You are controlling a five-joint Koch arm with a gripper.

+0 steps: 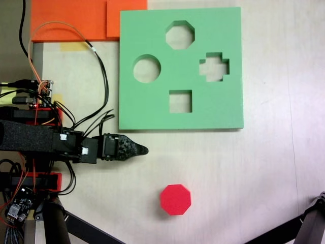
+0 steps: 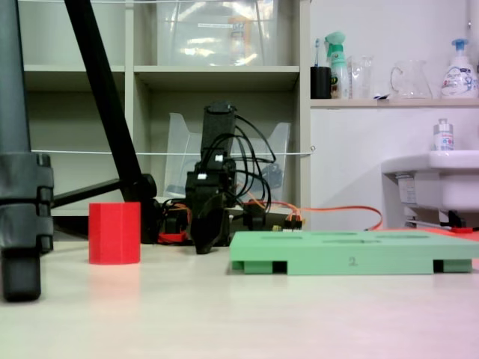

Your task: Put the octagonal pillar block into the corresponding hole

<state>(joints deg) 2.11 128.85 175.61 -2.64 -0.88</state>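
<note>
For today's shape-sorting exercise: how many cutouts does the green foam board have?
4, seen from above in a fixed view. On the green foam board: the octagonal hole at the top, a round cutout at left, a cross-shaped cutout at right, a square cutout at the bottom.

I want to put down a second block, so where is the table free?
Free: the table right of the red block, below the green board, and the strip right of the board. Crowded: the left edge, with the arm, its tool and cables.
</note>
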